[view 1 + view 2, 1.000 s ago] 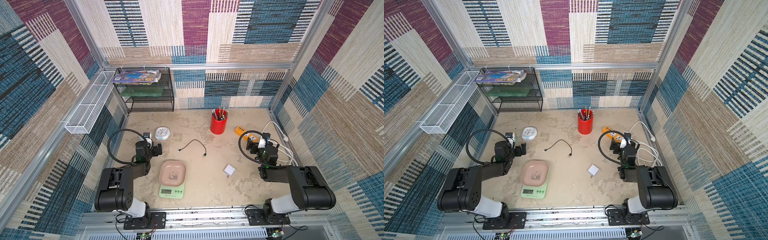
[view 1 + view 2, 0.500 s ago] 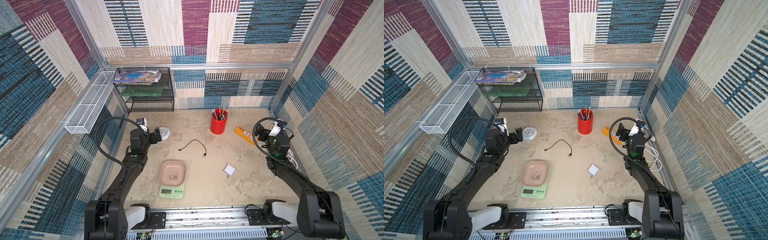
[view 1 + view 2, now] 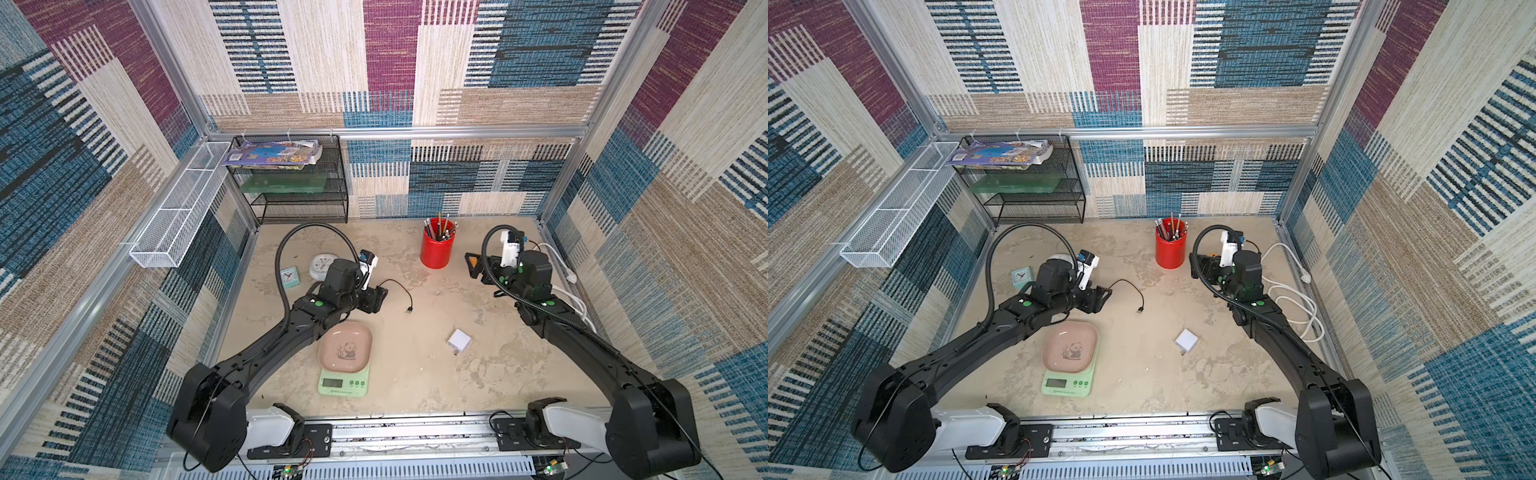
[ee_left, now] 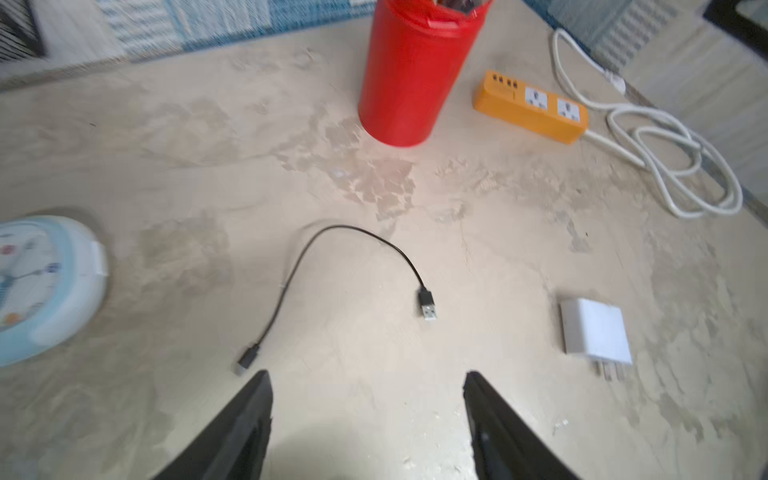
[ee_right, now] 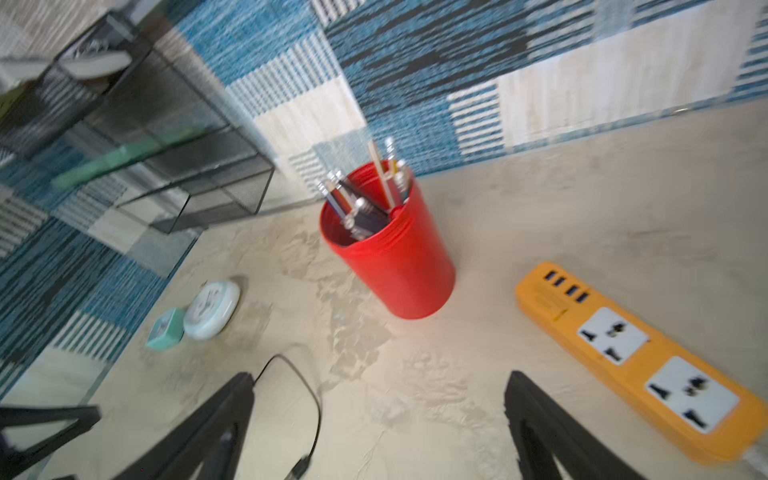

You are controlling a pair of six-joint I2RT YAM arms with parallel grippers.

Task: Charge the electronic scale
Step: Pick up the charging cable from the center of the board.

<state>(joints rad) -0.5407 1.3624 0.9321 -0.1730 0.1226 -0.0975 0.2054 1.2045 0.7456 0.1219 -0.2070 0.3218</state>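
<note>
Swung in toward desk [image 3: 415, 374] centre, left hand [image 4: 365, 374] sits part-open and empty, black USB cable [image 4: 340, 227] at its three o'clock; right hand [image 5: 379, 375] gapes wide, empty.

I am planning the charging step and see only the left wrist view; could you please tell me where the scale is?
Observer: The scale lies near the table's front edge, nearer the robot than the left gripper.
Operator: Is the right gripper holding anything?
Observer: No, it is open and empty, near the power strip.
Operator: Is anything next to the round clock?
Observer: A small teal square clock.
</note>
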